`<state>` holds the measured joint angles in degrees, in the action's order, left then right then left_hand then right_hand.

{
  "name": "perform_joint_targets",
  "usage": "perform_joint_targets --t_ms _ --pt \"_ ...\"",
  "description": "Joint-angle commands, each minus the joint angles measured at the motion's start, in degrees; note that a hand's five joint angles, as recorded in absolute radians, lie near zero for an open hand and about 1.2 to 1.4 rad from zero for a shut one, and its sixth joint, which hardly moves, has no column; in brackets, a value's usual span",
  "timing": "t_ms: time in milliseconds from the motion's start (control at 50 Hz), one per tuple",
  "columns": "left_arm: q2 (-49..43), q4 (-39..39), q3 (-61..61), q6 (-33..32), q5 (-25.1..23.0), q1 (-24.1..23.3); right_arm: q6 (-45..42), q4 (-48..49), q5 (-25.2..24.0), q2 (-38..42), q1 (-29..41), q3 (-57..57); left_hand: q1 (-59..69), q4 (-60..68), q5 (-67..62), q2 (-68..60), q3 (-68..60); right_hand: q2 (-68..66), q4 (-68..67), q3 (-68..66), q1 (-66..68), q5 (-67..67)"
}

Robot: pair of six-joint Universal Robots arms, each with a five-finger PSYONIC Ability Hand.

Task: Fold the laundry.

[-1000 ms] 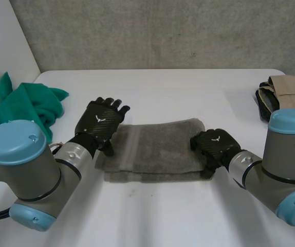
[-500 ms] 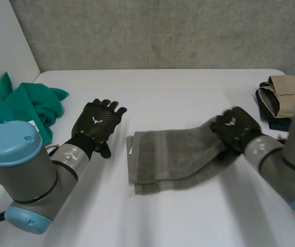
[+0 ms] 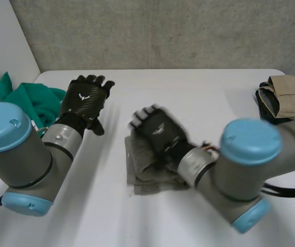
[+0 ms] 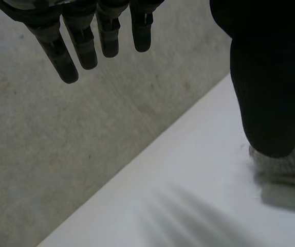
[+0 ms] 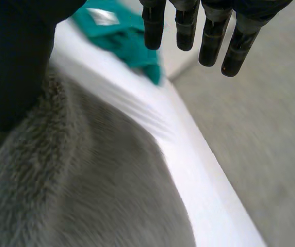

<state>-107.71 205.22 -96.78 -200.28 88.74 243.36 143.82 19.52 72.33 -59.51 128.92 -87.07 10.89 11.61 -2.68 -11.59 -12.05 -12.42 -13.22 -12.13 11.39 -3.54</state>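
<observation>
1. grey towel (image 3: 141, 170): laid in a bunched, partly folded heap on the white bench (image 3: 199, 98), approx. at its ctr. The far part is covered by the right hand. In the right wrist view the pile of the towel (image 5: 86, 190) is seen under the palm.

2. right hand (image 3: 158, 128): reached across from the right arm and held over the towel's far edge. Its fingers (image 5: 186, 25) are seen straight and spread, nothing gripped. Its thumb (image 5: 14, 62) is laid against the towel's surface.

3. left hand (image 3: 85, 98): held off the bench, well apart from the towel, nr. the green cloth. Its fingers (image 4: 83, 43) are seen straight and relaxed, w/ nothing held; the thumb (image 4: 271, 77) is set apart from them. An edge of the towel (image 4: 286, 167) is seen beyond the thumb.

4. green cloth (image 3: 32, 105): crumpled at the bench's left edge, just beside the left arm. It is also seen past the right hand's fingertips (image 5: 122, 33).

5. stack of clothes (image 3: 289, 95): beige on dark, folded, placed at the bench's right edge, well apart from the towel.

6. wall (image 3: 163, 31): grey concrete, behind the bench.
</observation>
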Motion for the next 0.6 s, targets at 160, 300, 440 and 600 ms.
perform_joint_targets --t_ms 160,300,440,600 --pt "-5.8 -6.6 10.4 11.4 -0.1 -13.3 37.6 -17.2 3.5 -6.9 -13.1 2.7 1.7 1.0 0.1 -1.0 -0.5 2.4 3.2 2.1 -1.4 3.5" --pt "-14.4 -14.4 15.6 12.1 4.1 -14.2 35.3 -22.4 3.9 0.5 -12.9 8.0 2.2 1.5 -0.4 -1.5 -1.0 2.4 3.2 2.1 -1.4 3.5" --pt "-18.7 -19.4 16.7 8.6 10.3 -14.1 32.6 -24.1 3.8 4.9 -12.8 10.2 2.9 2.1 -1.1 -2.2 -1.7 2.4 3.2 2.1 -1.4 3.5" --pt "-19.2 -19.8 15.7 2.8 12.0 -14.3 22.7 -25.2 6.6 9.0 -11.9 11.4 2.5 1.8 -0.7 -1.8 -1.4 2.4 3.2 2.1 -1.4 3.5"
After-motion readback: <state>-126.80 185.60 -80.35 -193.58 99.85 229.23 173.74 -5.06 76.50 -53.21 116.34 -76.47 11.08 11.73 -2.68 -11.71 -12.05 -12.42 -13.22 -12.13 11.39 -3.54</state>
